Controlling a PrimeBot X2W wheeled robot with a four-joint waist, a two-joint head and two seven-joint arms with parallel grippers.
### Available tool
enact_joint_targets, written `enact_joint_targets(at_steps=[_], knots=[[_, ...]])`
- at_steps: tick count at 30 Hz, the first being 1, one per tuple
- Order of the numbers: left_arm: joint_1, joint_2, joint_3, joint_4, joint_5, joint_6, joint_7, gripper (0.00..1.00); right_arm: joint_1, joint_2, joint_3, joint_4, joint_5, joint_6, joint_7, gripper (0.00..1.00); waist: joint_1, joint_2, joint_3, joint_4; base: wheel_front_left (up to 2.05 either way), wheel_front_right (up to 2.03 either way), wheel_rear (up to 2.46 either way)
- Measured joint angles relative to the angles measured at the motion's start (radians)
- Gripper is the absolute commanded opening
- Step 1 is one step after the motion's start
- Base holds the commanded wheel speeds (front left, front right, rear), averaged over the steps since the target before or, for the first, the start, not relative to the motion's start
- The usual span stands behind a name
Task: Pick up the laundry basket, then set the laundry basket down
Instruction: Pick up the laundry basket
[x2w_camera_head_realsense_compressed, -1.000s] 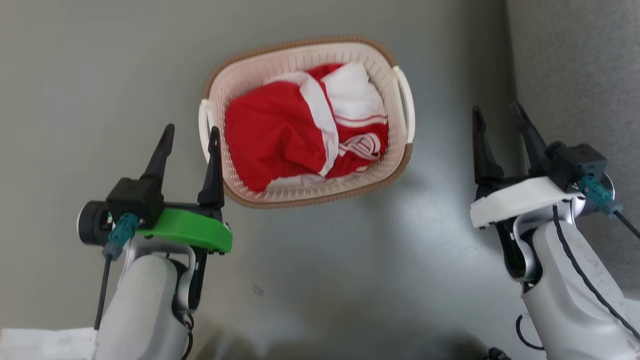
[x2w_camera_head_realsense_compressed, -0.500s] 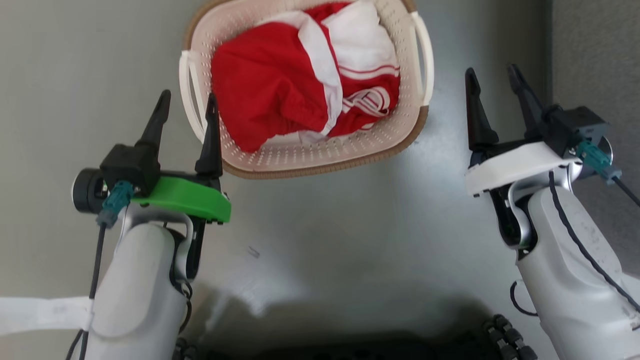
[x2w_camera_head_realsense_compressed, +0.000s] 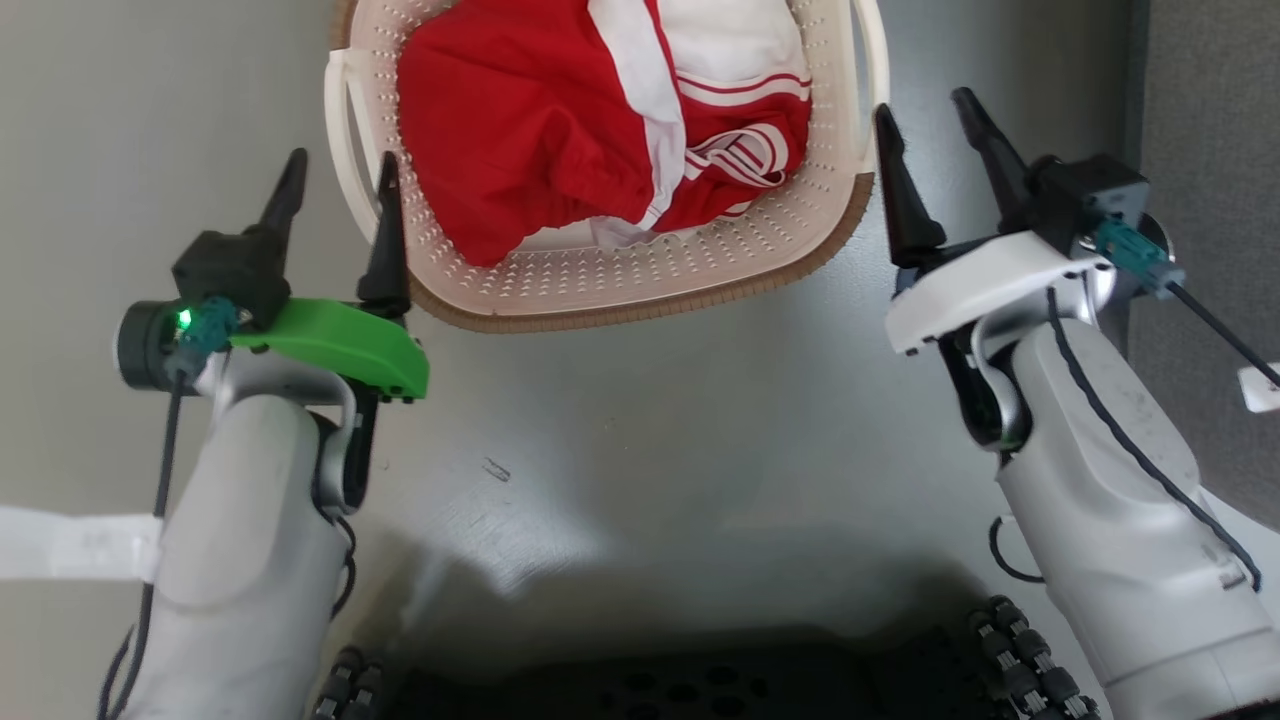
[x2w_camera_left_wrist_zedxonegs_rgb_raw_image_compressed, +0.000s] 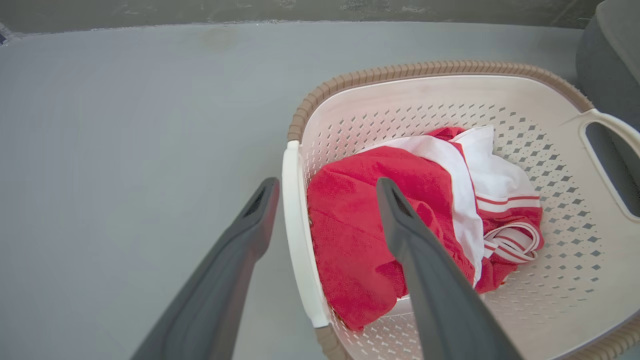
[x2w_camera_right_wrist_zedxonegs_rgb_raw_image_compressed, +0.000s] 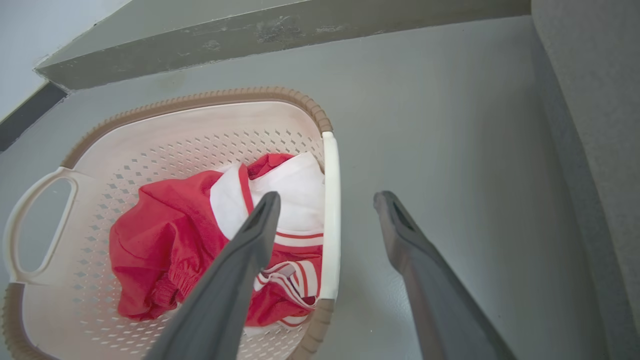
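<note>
The laundry basket, cream-white and perforated with a brown rim, stands on the grey floor and holds red and white clothes. The top edge of the head view cuts it off. My left gripper is open at its left side. In the left wrist view the white left handle lies between the fingers of this gripper, above the basket. My right gripper is open at the right side. The right handle lies between the fingers of the right gripper, with the basket to its left.
A grey upholstered piece rises close to the right of my right arm. A wall base runs behind the basket. My dark wheeled base shows at the bottom, and a white strip lies at the left.
The head view has shifted, so the basket sits higher in the picture. Both open grippers have come up to the basket's handles, and the right one has moved inward to the right handle.
</note>
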Motion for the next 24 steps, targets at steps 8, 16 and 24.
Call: enact_joint_targets(at_steps=[8,16,24], knots=[[-0.104,0.01,-0.007,0.136,-0.008,-0.028,0.051,1.0,-0.107,0.015,0.024,0.132,0.011,0.009,0.013,1.0,0.0,0.0,0.005,-0.013,0.0,0.0,0.0],[-0.205,0.013,-0.021,0.26,-0.019,-0.072,0.136,1.0,-0.202,0.017,0.067,0.267,0.02,0.035,0.091,1.0,0.0,0.0,0.008,-0.017,0.0,0.0,0.0],[-0.297,0.01,-0.021,0.373,-0.054,-0.098,0.235,1.0,-0.297,0.018,0.089,0.386,0.048,0.056,0.188,1.0,0.0,0.0,0.011,-0.018,0.0,0.0,0.0]])
